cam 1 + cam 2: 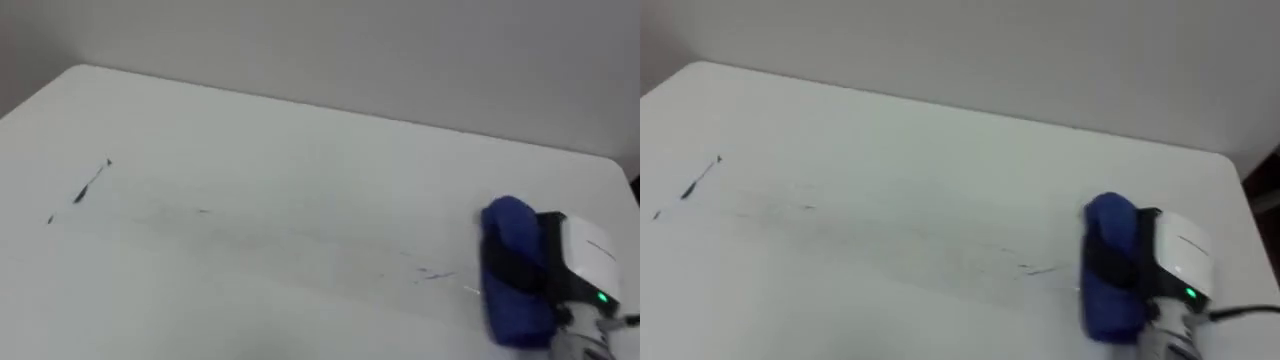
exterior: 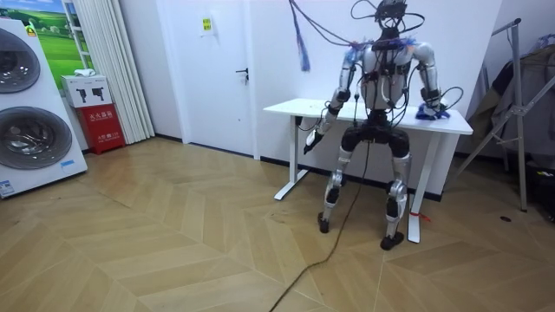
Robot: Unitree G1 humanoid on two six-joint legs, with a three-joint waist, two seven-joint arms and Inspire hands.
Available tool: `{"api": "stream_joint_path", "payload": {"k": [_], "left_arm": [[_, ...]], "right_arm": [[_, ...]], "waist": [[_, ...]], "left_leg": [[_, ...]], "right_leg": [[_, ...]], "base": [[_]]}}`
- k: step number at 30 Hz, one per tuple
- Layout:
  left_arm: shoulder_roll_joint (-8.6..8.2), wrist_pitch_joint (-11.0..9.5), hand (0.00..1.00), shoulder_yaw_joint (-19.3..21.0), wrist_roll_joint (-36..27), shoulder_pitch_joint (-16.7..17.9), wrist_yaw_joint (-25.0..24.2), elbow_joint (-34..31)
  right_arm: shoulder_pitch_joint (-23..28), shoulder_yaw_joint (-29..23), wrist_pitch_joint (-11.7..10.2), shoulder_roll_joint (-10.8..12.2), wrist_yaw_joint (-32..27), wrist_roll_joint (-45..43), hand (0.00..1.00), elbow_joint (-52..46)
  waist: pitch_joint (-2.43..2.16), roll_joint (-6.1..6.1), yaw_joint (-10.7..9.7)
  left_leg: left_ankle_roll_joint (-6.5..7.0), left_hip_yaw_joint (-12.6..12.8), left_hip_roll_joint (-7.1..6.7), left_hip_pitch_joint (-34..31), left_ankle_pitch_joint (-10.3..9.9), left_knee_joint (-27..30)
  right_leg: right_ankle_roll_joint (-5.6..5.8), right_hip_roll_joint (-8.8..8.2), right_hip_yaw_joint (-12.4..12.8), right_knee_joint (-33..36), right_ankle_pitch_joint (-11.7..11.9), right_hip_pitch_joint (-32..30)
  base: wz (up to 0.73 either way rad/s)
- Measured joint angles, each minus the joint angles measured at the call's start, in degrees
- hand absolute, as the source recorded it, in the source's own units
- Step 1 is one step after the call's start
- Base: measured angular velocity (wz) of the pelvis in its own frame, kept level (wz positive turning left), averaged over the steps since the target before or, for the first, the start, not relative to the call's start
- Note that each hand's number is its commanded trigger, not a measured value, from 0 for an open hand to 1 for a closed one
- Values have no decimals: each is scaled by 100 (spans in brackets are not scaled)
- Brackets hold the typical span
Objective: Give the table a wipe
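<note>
Right robot hand [image 1: 588, 258] | curled over blue cloth [image 1: 508, 230] | on table [image 1: 300, 200] (near right edge)

No lettering can be read. Illegible print is carried by a red box-shaped cabinet [image 2: 102, 121] and a small yellow paper notice [image 2: 207, 24], both far left of the right hand [image 1: 580, 255].

A blue cloth [image 1: 512, 305] sits bunched near the right edge of the white worktop [image 1: 300, 140]. Dark marks [image 1: 90, 185] lie near the left edge, and fainter streaks [image 1: 435, 273] lie just beside the cloth.
</note>
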Motion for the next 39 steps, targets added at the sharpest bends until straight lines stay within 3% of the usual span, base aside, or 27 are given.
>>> {"api": "stream_joint_path", "payload": {"k": [1,3,4,5,6,8,10,12,14,17,19,22,26,29,30,32,35,36,38,39], "left_arm": [[0,0,0,0,-30,24,1,1],[-35,34,0,-59,-85,62,42,38],[-71,64,0,-55,-87,79,63,36],[-106,127,0,-69,-154,102,99,44],[-95,148,0,-89,-356,106,133,47],[-103,182,0,-115,-593,78,177,46],[-124,255,0,-113,-713,73,176,12],[-120,268,0,-35,-773,113,191,-50],[-117,252,0,-6,-770,141,186,-156],[-71,181,0,294,-598,148,159,-247],[30,15,0,300,-522,126,160,-262],[134,-40,0,297,-452,160,163,-261],[82,-31,0,187,-679,172,199,-268],[-29,-21,0,-61,-725,112,216,-266],[-101,-21,0,-154,-752,22,217,-269],[-152,-20,0,-268,-729,-82,206,-272],[-171,28,0,-412,-730,-128,140,-451],[-174,65,0,-457,-764,-108,85,-573],[-182,133,0,-453,-759,26,32,-783],[-178,180,0,-426,-761,92,21,-774]], "right_arm": [[-79,9,89,30,85,11,100,-7],[-541,243,470,184,443,-179,100,-3],[-676,337,520,269,550,-288,100,-33],[-962,653,607,266,728,-485,100,-71],[-1215,1011,597,351,870,-618,100,-106],[-1363,1374,500,487,1013,-746,100,-177],[-1361,1449,407,572,1013,-820,100,-204],[-1135,1384,200,567,883,-801,100,-172],[-857,1227,-46,555,618,-722,100,-156],[-247,696,-403,528,201,-527,100,-166],[-53,434,-459,489,1,-324,100,-109],[144,290,-437,394,-127,-273,100,-71],[70,473,-115,373,-20,-164,100,-217],[-134,850,442,404,378,-237,100,-605],[-304,1101,715,398,682,-389,100,-790],[-597,1631,945,412,1140,-707,100,-1113],[-1182,2347,963,578,1834,-1238,100,-1384],[-1295,2463,949,631,2007,-1356,100,-1421],[-1424,2446,940,664,2134,-1424,100,-1438],[-1441,2407,917,663,2112,-1395,100,-1340]], "waist": [[-1,-4,56],[-4,109,469],[-38,211,562],[-37,236,713],[-26,208,770],[-22,203,825],[-34,206,779],[-55,157,422],[-65,154,196],[-95,46,-76],[-64,-21,-126],[-78,-72,-103],[-79,-19,35],[-67,-16,113],[-54,-12,299],[-5,-38,560],[66,-91,786],[68,-109,852],[74,-112,955],[109,-77,947]], "left_leg": [[54,-9,-107,34,-66,-1],[173,-109,-271,225,-247,-79],[166,-173,-296,228,-290,-107],[145,-161,-351,204,-347,-196],[165,-150,-400,157,-336,-284],[197,-149,-431,142,-310,-376],[232,-188,-489,146,-260,-487],[303,-395,-609,177,-145,-693],[335,-490,-690,280,-102,-831],[382,-623,-806,450,-114,-962],[424,-635,-864,506,-111,-985],[485,-629,-898,571,-152,-999],[513,-520,-922,704,-173,-1054],[482,-501,-905,702,-181,-1063],[477,-484,-889,698,-185,-1067],[458,-494,-842,672,-193,-1066],[427,-727,-820,512,-180,-1061],[421,-837,-826,464,-174,-1061],[458,-899,-845,392,-151,-1065],[476,-899,-856,381,-133,-1061]], "right_leg": [[-36,31,88,-29,33,-24],[-145,285,613,-250,272,-152],[-168,341,711,-305,346,-209],[-178,435,951,-405,516,-346],[-157,495,1062,-517,697,-429],[-210,633,1148,-650,794,-453],[-236,643,1179,-707,811,-436],[-204,558,1071,-806,787,-335],[-156,521,1053,-894,749,-185],[-68,466,1048,-1032,692,88],[-38,443,1070,-1088,700,165],[-38,484,1058,-1083,700,240],[-67,489,1060,-1066,719,284],[-100,517,1078,-1050,741,239],[-140,546,1080,-1004,767,150],[-195,625,1056,-977,803,50],[-236,678,944,-996,782,-45],[-244,672,867,-1002,765,-38],[-242,656,821,-1006,761,-80],[-242,654,765,-1006,762,-83]], "base": [[-67],[-115],[-131],[-101],[-92],[-34],[11],[43],[40],[29],[11],[-2],[-14],[-13],[-35],[-35],[9],[39],[21],[5]]}}
